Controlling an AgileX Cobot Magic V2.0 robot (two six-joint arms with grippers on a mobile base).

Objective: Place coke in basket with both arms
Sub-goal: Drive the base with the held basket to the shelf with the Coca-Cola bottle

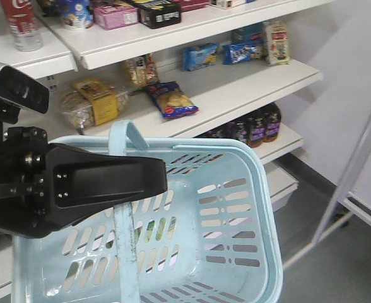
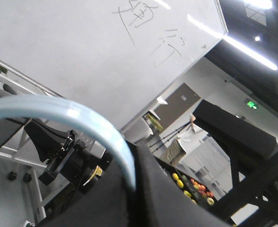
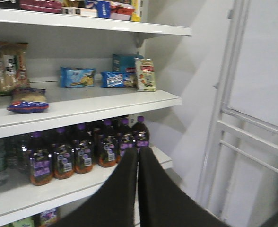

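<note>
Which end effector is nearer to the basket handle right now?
Left. The left end effector is clamped on the basket handle; the right end effector faces the shelves, with no basket in its view.

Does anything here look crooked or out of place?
The blue chip bag lies flat and slanted on the middle shelf. The basket hangs from the left gripper, shut on its handle, and looks tilted. Nothing spilled.

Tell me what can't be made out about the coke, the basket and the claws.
Coke: front view, top edge cuts off its upper end.
Basket: front view, left claw hides part of its inside; bottom edge cuts its near end.
Right claw: absent from front view, so its distance from the coke is unknown.
Purple-labelled bottles: right wrist view, print too blurred to read.
</note>
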